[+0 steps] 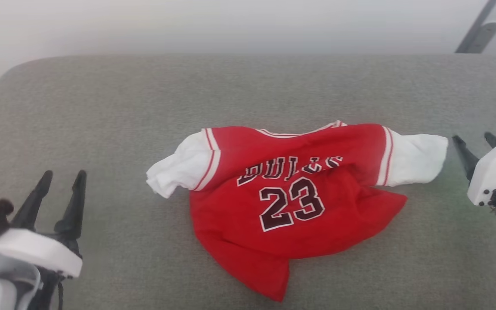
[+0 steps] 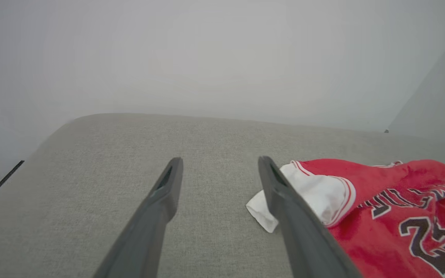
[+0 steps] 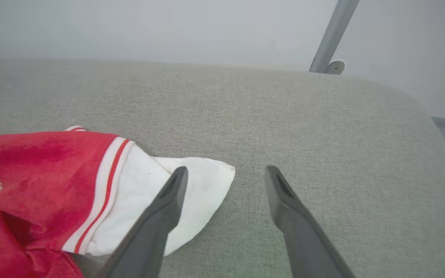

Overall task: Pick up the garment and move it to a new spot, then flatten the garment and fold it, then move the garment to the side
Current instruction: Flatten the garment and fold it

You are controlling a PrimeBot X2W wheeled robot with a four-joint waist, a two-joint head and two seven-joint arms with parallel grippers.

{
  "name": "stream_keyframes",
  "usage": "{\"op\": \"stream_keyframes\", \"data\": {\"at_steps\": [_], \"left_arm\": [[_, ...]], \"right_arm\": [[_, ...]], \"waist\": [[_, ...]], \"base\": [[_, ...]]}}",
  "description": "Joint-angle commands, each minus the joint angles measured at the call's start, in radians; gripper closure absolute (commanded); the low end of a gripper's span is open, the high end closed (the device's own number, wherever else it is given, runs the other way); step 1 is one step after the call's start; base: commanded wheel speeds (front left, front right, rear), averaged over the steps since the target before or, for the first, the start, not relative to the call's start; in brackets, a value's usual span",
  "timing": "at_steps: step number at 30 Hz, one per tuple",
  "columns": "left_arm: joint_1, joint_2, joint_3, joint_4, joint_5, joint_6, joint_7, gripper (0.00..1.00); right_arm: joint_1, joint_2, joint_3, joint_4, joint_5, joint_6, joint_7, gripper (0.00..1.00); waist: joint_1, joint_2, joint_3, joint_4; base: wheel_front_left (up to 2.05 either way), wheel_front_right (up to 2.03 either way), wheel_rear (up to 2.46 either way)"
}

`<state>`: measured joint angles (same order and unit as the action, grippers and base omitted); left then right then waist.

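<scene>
The garment (image 1: 291, 202), a red jersey with white sleeves and black "BULLS 23" lettering, lies rumpled on the grey cushion, its lower hem bunched and twisted toward me. My left gripper (image 1: 62, 176) stands open at the lower left, well apart from the near white sleeve (image 2: 315, 193). Open as well, my right gripper (image 1: 476, 138) sits at the right edge, just beyond the tip of the other white sleeve (image 3: 195, 193). In the right wrist view one finger (image 3: 168, 208) overlaps that sleeve's end, with nothing between the jaws. The left gripper (image 2: 218, 170) frames bare cushion.
The grey fabric cushion (image 1: 101, 129) has a rounded far-left corner and a pale wall behind it. A grey metal bar with a round foot (image 3: 332, 46) stands past the cushion's far right edge. Bare cushion lies to both sides of the jersey.
</scene>
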<state>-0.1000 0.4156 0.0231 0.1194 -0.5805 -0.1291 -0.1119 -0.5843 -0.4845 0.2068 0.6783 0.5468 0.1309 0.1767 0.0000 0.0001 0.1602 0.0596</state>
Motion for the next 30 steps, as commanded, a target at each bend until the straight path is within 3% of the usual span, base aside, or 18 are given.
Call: {"op": "stream_keyframes", "data": {"at_steps": [1,8,14,21,30], "left_arm": [[-0.023,0.02,-0.01,-0.007,-0.021,-0.002,0.028,0.0],[-0.126,0.13,-0.123,-0.016,-0.126,-0.002,0.217,0.0],[-0.243,0.187,-0.207,0.038,-0.233,-0.002,0.411,0.0],[-0.337,0.196,-0.298,0.116,-0.245,-0.002,0.567,0.0],[-0.419,0.163,-0.386,0.254,-0.207,0.024,0.687,0.0]], "right_arm": [[0.02,0.013,-0.008,-0.022,-0.024,0.0,-0.025,0.0],[0.069,0.083,-0.155,-0.173,-0.182,-0.001,-0.181,0.0],[0.103,0.18,-0.277,-0.338,-0.332,-0.001,-0.271,0.0],[0.147,0.282,-0.328,-0.494,-0.413,-0.001,-0.257,0.0],[0.172,0.309,-0.324,-0.577,-0.423,-0.001,-0.202,0.0]], "waist": [[0.0,-0.0001,0.0,-0.018],[0.0,-0.0001,0.033,-0.066],[0.0,-0.0001,0.077,-0.1],[0.0,-0.0001,0.142,-0.122],[0.0,-0.0001,0.193,-0.122]], "base": [[0.0,0.0,0.0],[0.0,0.0,0.0],[0.0,0.0,0.0],[0.0,0.0,0.0],[0.0,0.0,0.0]]}}
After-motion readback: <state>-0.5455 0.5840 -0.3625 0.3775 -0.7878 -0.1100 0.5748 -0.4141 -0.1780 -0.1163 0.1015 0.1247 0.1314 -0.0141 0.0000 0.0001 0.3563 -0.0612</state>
